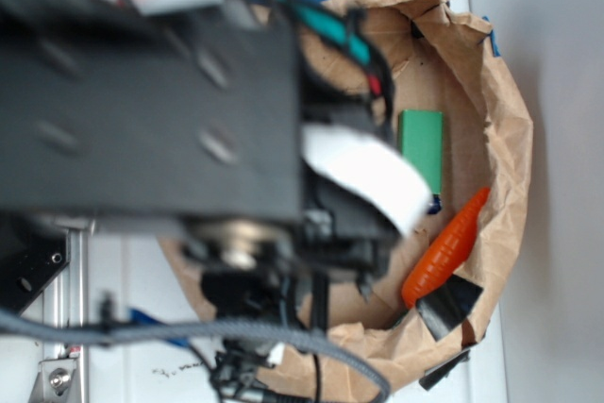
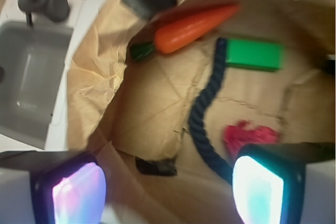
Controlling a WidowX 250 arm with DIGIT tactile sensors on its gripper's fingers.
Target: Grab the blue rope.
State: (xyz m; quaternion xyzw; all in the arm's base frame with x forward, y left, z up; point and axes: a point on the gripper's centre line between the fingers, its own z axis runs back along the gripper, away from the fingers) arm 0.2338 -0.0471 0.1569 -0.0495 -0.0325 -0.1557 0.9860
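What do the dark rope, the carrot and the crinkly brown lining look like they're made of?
The blue rope looks like twisted fibre, matte, with visible spiral strands. The carrot seems to be smooth plastic, judging by its even orange colour and soft sheen. The brown lining looks like kraft paper: creased, wrinkled, and torn in places.

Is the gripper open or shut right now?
Open. In the wrist view the gripper has its jaws wide apart with nothing between them; the blue rope lies untouched on the brown paper.

One blue rope (image 2: pixel 202 109), one carrot (image 2: pixel 191 26), one green block (image 2: pixel 254 54), one red piece (image 2: pixel 247 135).
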